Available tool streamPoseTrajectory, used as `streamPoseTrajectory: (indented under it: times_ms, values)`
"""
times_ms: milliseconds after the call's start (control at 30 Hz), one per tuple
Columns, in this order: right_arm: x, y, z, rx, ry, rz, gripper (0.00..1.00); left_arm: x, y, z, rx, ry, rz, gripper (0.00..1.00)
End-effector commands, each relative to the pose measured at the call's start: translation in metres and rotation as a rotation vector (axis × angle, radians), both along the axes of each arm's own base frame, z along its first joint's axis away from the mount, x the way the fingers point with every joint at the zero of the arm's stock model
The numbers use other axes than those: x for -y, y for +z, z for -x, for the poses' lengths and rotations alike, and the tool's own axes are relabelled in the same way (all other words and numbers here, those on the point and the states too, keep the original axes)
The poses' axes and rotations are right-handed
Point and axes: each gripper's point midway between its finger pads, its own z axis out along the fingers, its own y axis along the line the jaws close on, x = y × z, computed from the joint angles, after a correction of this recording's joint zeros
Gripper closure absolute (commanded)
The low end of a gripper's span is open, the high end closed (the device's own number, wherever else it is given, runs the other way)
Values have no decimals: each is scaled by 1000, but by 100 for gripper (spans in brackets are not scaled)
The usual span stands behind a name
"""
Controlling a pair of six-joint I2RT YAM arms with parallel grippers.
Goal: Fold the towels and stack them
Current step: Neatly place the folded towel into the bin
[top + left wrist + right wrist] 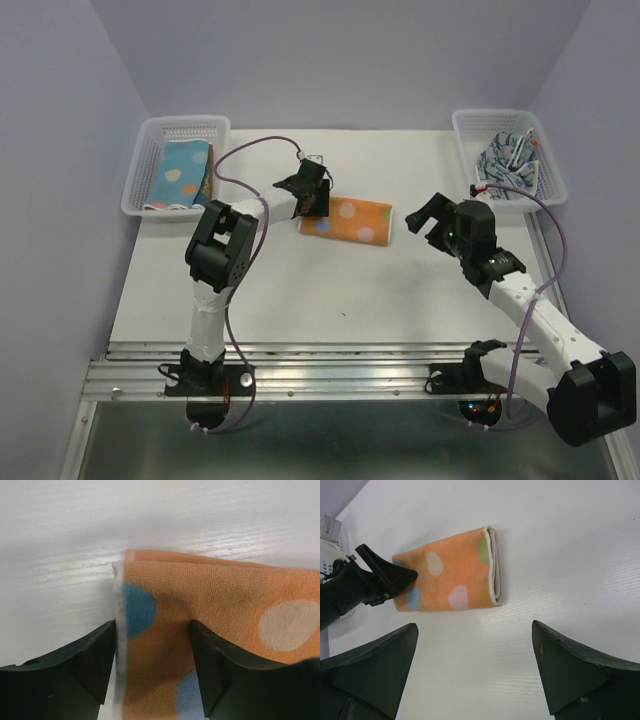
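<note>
From above, the orange towel (350,221) lies folded into a narrow strip in the middle of the table (330,290). My left gripper (312,205) sits at its left end and my right gripper (422,222) hangs just off its right end, not touching the cloth. A blue dotted towel (183,170) lies folded in the left basket (135,185), and a blue-and-white patterned towel (505,160) sits crumpled in the right basket (468,150). Through my left wrist camera, my fingers (90,655) stand apart on either side of the strip's end. The cloth lies flat between them, so I am pinching nothing. Through my right wrist camera, my fingers (375,670) are spread wide over bare table with nothing in them, and the strip's layered edge faces me. I judge this one still has to be folded in half before the stacking step. That calls for closing my left fingers through all the layers at once, lifting the left end, and laying it squarely over the right end.
</note>
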Motion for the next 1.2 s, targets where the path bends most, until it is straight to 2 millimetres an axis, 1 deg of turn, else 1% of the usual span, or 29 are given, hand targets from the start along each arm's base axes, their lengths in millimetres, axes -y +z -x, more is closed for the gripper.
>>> streamPoseTrajectory:
  times_ms: [0, 33, 67, 133, 167, 233, 267, 367, 400, 433, 467, 500, 533, 567, 600, 633, 700, 733, 767, 800, 867, 933, 967, 1000, 1033, 1067, 1100, 1133, 1167]
  values:
    - [24, 4, 10, 11, -91, 55, 0, -16, -20, 14, -76, 45, -113, 37]
    - [27, 4, 12, 17, -101, 62, 0, -16, -21, 16, -80, 44, -119, 44]
    - [28, 7, 13, 28, -107, 61, 0, -19, -23, 19, -80, 42, -136, 62]
    - [32, 16, 16, 65, -117, 57, 0, -21, -15, 20, -51, 46, -176, 96]
    - [33, 16, 18, 71, -120, 59, 0, -25, -10, 20, -34, 38, -218, 100]
    - [35, 23, 20, 100, -124, 59, 0, -41, 10, 18, 41, 69, -335, 100]
    - [37, 23, 22, 102, -127, 67, 0, -53, 25, 17, 87, 78, -415, 100]
    - [45, 29, 24, 120, -162, 77, 0, -72, 42, 19, 122, 35, -497, 100]
    - [47, 29, 25, 121, -170, 82, 0, -86, 52, 21, 140, 24, -539, 100]
    - [50, 33, 26, 134, -184, 84, 0, -99, 50, 27, 128, 17, -584, 100]
    - [52, 33, 27, 133, -193, 89, 0, -109, 55, 28, 134, 24, -605, 100]
    - [53, 33, 27, 135, -197, 90, 0, -117, 72, 26, 173, 18, -604, 100]
    - [54, 33, 27, 140, -203, 91, 0, -130, 77, 24, 179, 21, -613, 100]
    - [55, 35, 26, 147, -212, 92, 0, -136, 83, 24, 194, -1, -618, 100]
    - [56, 35, 25, 149, -214, 97, 0, -142, 94, 25, 243, -73, -657, 100]
    - [58, 36, 25, 151, -224, 101, 0, -155, 92, 29, 239, -95, -698, 100]
    - [61, 34, 23, 146, -236, 116, 0, -171, 113, 26, 276, -146, -796, 100]
    - [61, 31, 22, 138, -242, 121, 0, -180, 119, 25, 279, -142, -826, 100]
    - [66, 29, 21, 131, -266, 140, 0, -189, 131, 18, 297, -137, -841, 100]
    - [69, 28, 21, 123, -283, 150, 0, -192, 138, 13, 312, -147, -846, 100]
    - [75, 25, 21, 106, -313, 171, 0, -186, 148, 2, 345, -236, -852, 100]
    - [83, 21, 21, 92, -355, 190, 0, -169, 159, -10, 408, -340, -824, 100]
    - [87, 16, 23, 81, -376, 201, 0, -156, 164, -15, 434, -442, -823, 100]
    - [90, 13, 24, 71, -390, 208, 0, -154, 165, -16, 436, -491, -850, 100]
    - [95, 9, 27, 56, -420, 221, 0, -156, 168, -17, 432, -541, -905, 100]
    - [97, 9, 27, 56, -430, 227, 0, -156, 168, -17, 431, -541, -906, 100]
    - [99, 6, 29, 45, -442, 229, 0, -161, 174, -14, 433, -583, -965, 100]
    - [100, 7, 29, 46, -451, 227, 0, -170, 180, -13, 446, -577, -984, 100]
    - [101, 7, 28, 51, -457, 224, 0, -174, 185, -11, 464, -587, -988, 100]
